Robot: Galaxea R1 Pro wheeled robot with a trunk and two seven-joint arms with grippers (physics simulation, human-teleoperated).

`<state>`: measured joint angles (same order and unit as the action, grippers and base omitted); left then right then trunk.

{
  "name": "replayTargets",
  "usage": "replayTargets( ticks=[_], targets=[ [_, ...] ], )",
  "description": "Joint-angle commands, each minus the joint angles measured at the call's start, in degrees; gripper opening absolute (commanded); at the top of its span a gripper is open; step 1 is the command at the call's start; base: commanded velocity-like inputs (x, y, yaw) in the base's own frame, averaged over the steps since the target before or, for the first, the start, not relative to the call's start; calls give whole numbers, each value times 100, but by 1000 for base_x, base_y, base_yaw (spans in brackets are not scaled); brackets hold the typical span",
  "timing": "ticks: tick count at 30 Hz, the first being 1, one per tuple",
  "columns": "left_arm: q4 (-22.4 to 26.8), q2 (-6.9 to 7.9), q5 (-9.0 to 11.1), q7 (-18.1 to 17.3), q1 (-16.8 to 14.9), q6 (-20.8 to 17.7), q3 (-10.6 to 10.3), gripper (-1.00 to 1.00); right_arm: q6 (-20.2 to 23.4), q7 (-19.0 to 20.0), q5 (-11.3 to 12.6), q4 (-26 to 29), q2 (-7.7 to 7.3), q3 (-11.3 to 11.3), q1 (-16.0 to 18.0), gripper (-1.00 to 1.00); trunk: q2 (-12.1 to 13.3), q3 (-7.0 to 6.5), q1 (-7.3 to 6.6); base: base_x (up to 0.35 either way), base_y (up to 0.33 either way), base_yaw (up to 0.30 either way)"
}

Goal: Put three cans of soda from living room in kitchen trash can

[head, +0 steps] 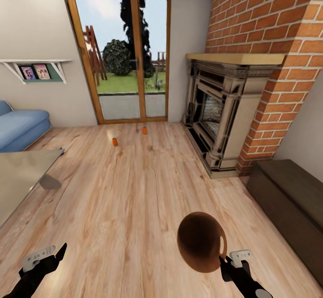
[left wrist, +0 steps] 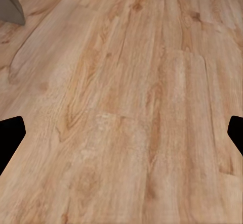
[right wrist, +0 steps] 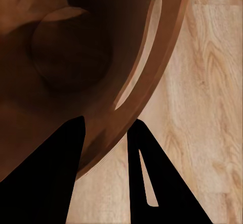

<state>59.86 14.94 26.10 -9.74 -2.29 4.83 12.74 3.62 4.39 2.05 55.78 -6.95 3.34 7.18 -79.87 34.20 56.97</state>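
Two of the three cans in sight, both orange, upright on the floor (head: 148, 190) before the glass doors (head: 121, 51) — left can (head: 115, 141) a little nearer, right can (head: 144, 130) just by the door frame, the two apart from each other. Seen again at the far edge of the left wrist view, well ahead of the fingers.

Carries the bin (head: 199, 239) in the right claw (head: 226, 262), low over the boards, mouth tipped toward the head camera, dark inside, nothing in it. Pinches the bin's wall at the rim: in the right wrist view, one finger inside and one outside, closed narrow on the wood.

Left claw (head: 45, 260) wide, holding nothing, over bare floor, fingertips (left wrist: 12, 133) at the far sides of its wrist view.

Step in hand, by judgement: approach to the cans across the living room, bin brought along; no can picked up yet, so task barely begun.

Next move calls for rolling forward between the table (head: 22, 177) on the left and the fireplace (head: 215, 110) on the right, stopping short of the cans, then lowering the free left claw over the nearer can, closing on its sides, and dropping it in the bin. Needs a low reach, and care not to knock either can over.
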Motion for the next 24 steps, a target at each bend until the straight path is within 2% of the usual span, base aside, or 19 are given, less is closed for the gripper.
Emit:
replayTargets(
  ticks=[1,24],
  targets=[
    [0,0,0,0,0,0,0,100,-1,18,15,9,0,1,2,-100,0,-1,0,323,0,0],
    [1,5,-9,-8,0,0,-16,100,-1,18,19,3,0,4,2,-100,0,-1,0,323,0,0]
  ],
)
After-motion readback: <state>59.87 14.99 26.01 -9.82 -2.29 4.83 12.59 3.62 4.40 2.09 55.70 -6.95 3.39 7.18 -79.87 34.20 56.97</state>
